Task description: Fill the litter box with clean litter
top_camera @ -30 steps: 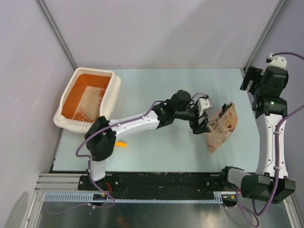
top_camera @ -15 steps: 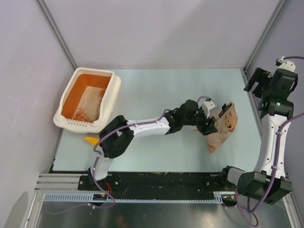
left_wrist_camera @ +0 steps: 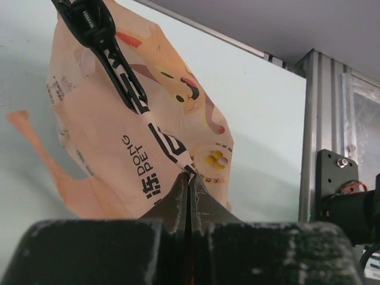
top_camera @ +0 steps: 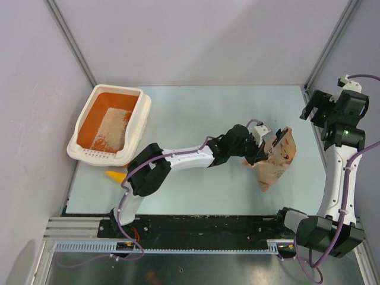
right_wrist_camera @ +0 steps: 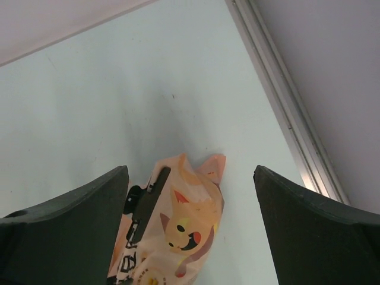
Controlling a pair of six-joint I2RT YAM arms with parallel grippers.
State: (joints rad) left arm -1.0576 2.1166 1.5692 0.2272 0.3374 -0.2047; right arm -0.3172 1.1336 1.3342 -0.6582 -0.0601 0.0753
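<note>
Stretched farther across the table than a second ago, the left arm now reaches the bag, and its elbow still hides part of the scoop. The table is a smooth, pale blue-green sheet.

At its far left corner sits the litter box, a rectangular tub, cream outside with a thick rounded rim, orange inside. The clean litter lies in it as a sandy beige patch, with bare orange floor around it. Box and litter have not shifted.

The bag, pink-beige film printed with a cartoon cat, stands upright and creased on the right half of the table, where it stood before.

The right gripper hangs high by the right post (nudged slightly since the earlier frame), jaws spread wide and empty; its own camera looks down on the bag between them.

The left gripper has snapped shut since then. Only the wrist view shows that the fingertips meet on the edge of the bag, beside a long black clip.

The scoop, yellow-orange plastic, pokes out by the box's near corner.
</note>
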